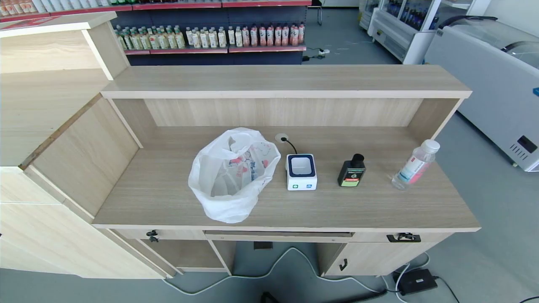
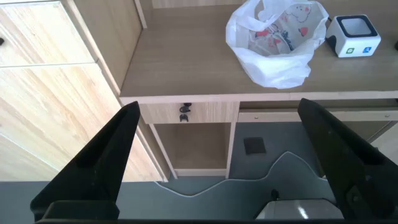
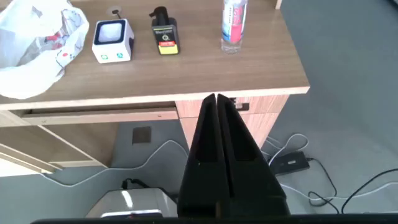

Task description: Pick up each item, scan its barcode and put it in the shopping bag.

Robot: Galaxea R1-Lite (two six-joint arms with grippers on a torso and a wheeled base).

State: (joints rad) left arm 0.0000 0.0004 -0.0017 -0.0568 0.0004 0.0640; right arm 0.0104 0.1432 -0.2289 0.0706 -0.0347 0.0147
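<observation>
The left pincer point(image 2: 214, 165) hangs released, spread wide, high before the counter point(image 1: 168, 202). On the counter the bag point(image 1: 233, 172) slumps with its mouth open upward, likely ready for drops. Just beside it the scanner point(image 1: 301, 171) faces up, so a barcode can pass over it. Next stands a dark bottle point(image 1: 352, 170), then a water bottle point(image 1: 414, 165), both outside the bag. The right pincer point(image 3: 216, 102) is clenched on nothing, also high. The head view looks into the bag; the wrist views add the pincers' state.
</observation>
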